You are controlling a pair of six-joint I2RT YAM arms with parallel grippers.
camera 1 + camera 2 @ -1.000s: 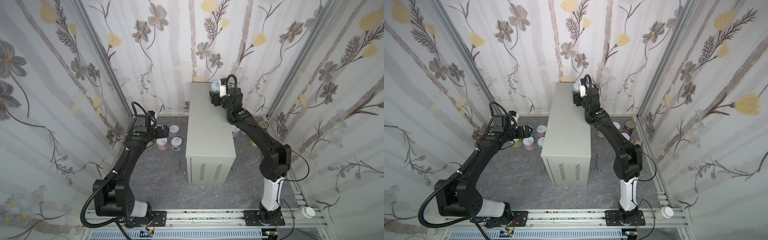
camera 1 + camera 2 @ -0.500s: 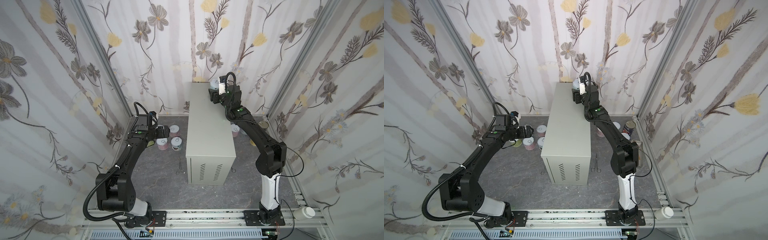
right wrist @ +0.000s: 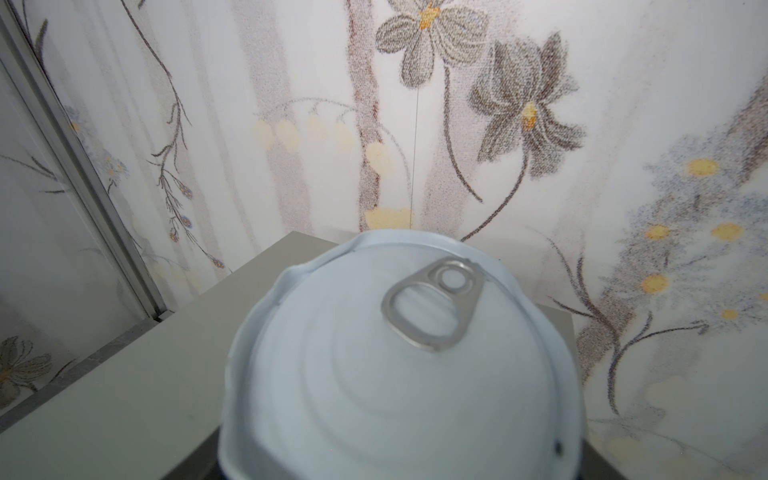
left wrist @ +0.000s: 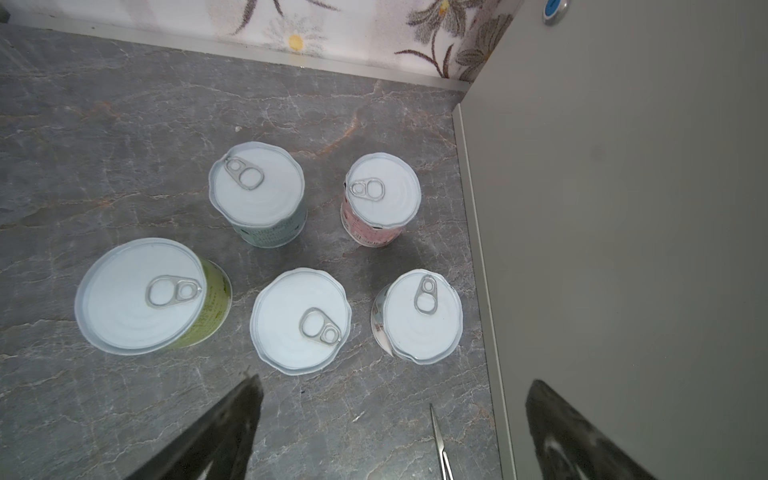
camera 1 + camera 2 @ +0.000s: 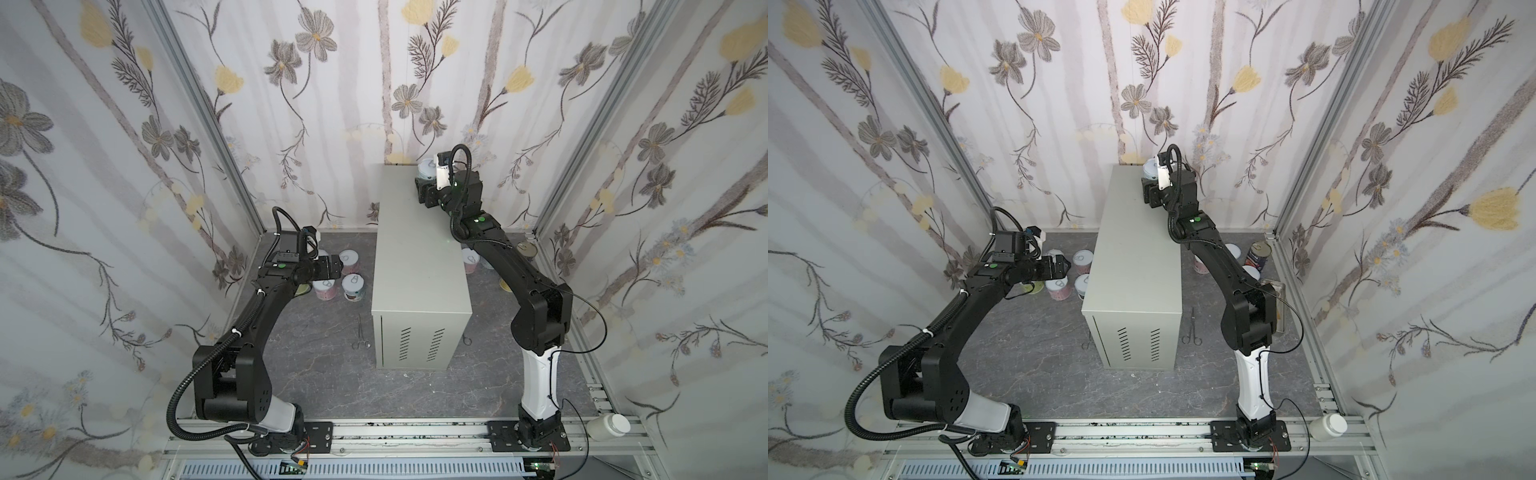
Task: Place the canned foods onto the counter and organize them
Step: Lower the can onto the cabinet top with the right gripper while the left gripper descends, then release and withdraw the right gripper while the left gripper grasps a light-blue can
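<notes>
The counter (image 5: 419,249), a tall light-grey cabinet, stands mid-floor in both top views. At its back right corner my right gripper (image 5: 427,192) is at a white-lidded can (image 5: 427,169). That can's lid (image 3: 395,374) fills the right wrist view and hides the fingers, so grip and contact with the top are unclear. My left gripper (image 4: 392,415) hangs open above the floor beside the counter's side (image 4: 623,208), its fingers (image 4: 232,424) empty. Below it stand several cans, among them a green one (image 4: 137,295), a teal one (image 4: 257,187) and a pink one (image 4: 380,191). More cans, including the dark tomato can (image 5: 1258,253), stand right of the counter.
Metal scissors (image 5: 360,336) lie on the floor left of the counter, another pair (image 5: 1192,332) on its right. A small metal tray (image 5: 1277,291) sits by the right wall. A white bottle (image 5: 609,426) stands on the front rail. Flowered walls close in three sides.
The right gripper has edged slightly toward the counter's back corner with the can. The left arm has shifted a little, its open gripper still over the floor cans.
</notes>
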